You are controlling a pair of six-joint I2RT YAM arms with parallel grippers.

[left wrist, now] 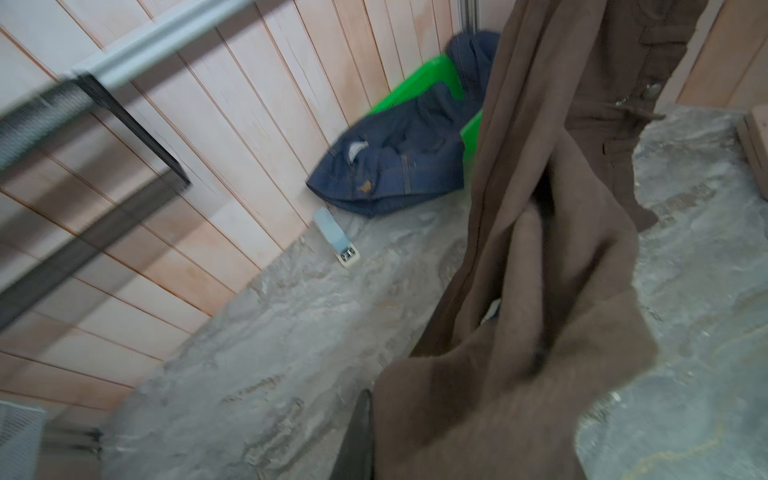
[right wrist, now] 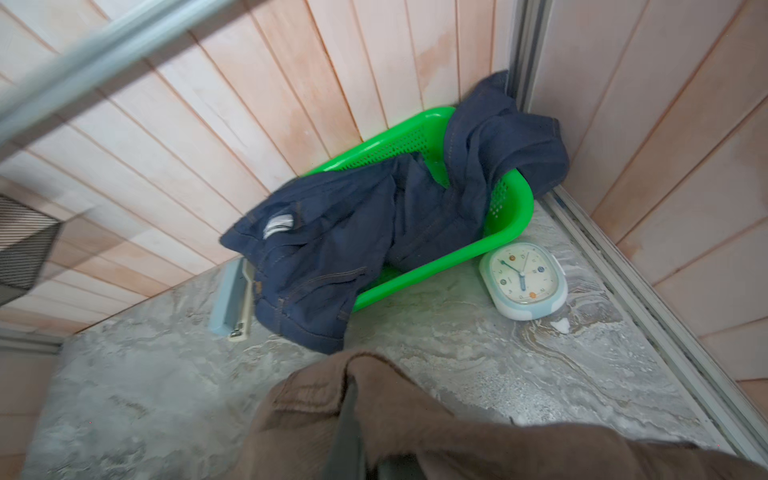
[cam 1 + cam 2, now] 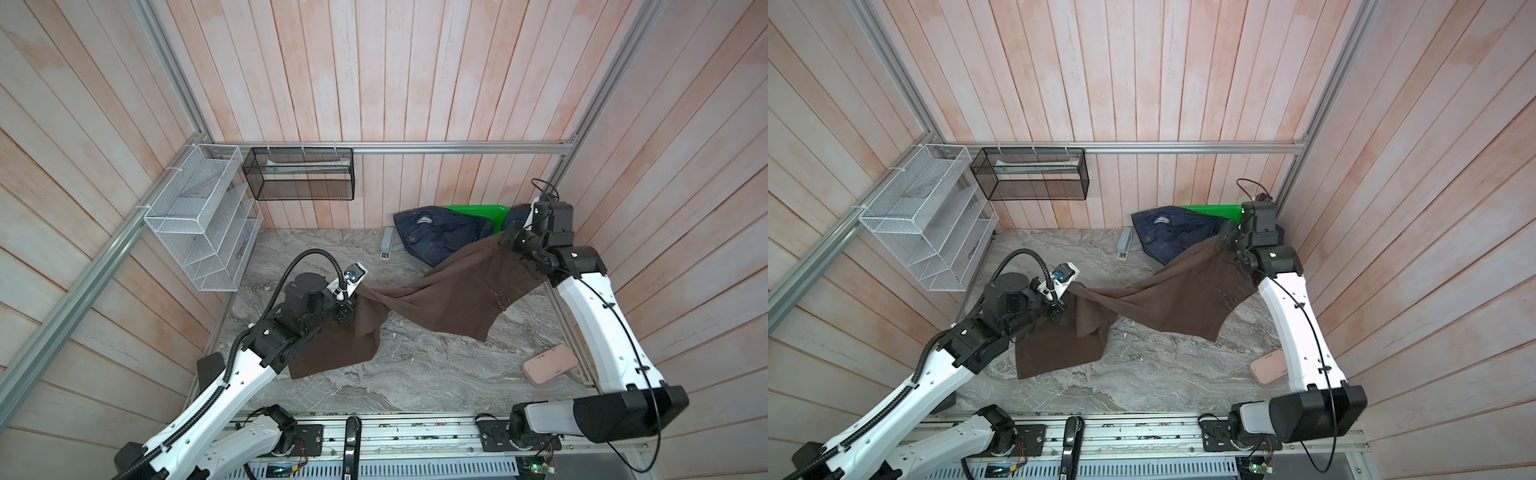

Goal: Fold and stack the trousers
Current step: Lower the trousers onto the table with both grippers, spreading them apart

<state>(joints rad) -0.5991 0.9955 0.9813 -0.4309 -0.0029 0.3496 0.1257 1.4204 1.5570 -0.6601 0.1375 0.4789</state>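
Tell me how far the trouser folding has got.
Done: the brown trousers are picked up, clear of the green basket.
In hand: the left end effector and the right end effector each grip them, stretched and twisted above the table, with one leg end lying on it.
Left: no fold shows, nothing is stacked, and the blue jeans hang crumpled over the basket.

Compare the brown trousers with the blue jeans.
The trousers are plain brown; the jeans are dark blue with pale stitching. The trousers are held up between the left pincer and the right pincer; the jeans lie crumpled over the green basket, unheld. Both are unfolded.
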